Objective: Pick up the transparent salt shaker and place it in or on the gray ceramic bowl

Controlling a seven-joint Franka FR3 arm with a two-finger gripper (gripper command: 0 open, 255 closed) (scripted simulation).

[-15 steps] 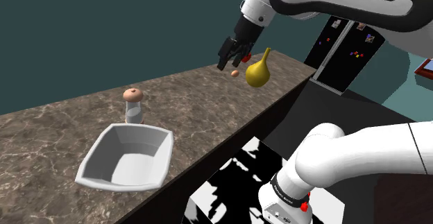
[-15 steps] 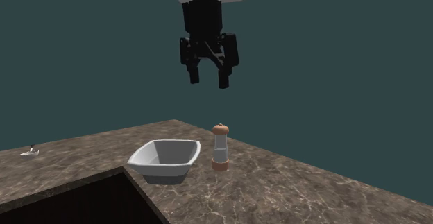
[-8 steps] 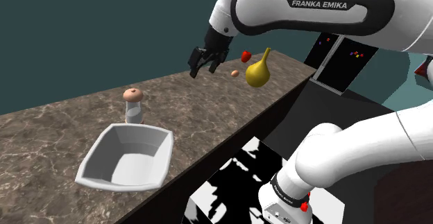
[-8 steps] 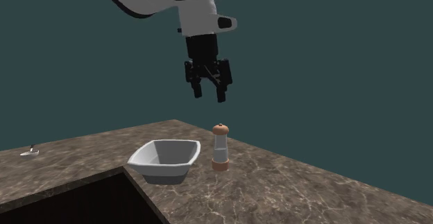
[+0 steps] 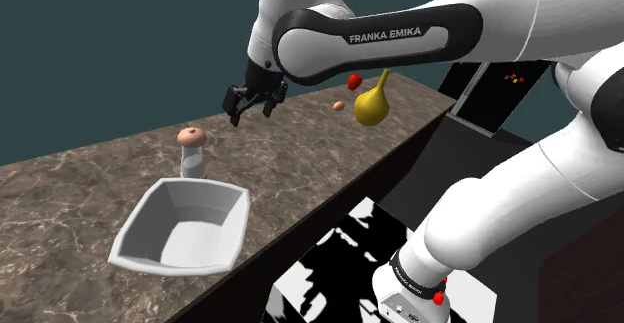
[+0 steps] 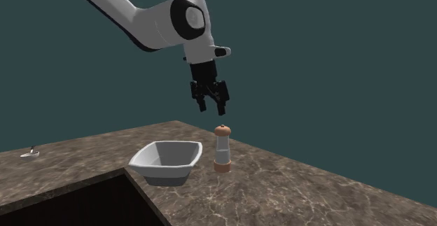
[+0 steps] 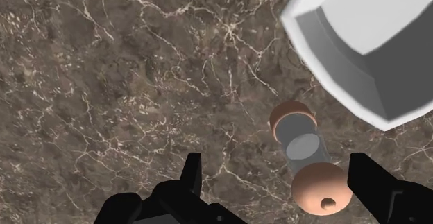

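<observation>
As the arm swung in over the last second, its pincer (image 6: 213, 108) dropped to hang spread and empty above the salt shaker (image 6: 222, 149), which stood upright on the marbled bench (image 6: 294, 189) beside the pale bowl (image 6: 168, 168); a grasp looked near.

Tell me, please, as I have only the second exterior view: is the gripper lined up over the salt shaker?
Observer: Roughly. In the wrist view the shaker shows between the fingers of the open gripper, nearer one of them and untouched.
Operator: Does anything else stand on that surface?
Observer: The shoulder view shows a yellow gourd-shaped thing further along the counter, well apart from the shaker.
Operator: Is there anything inside the bowl?
Observer: No. The shoulder view looks down into the bowl, and nothing lies in it.
</observation>
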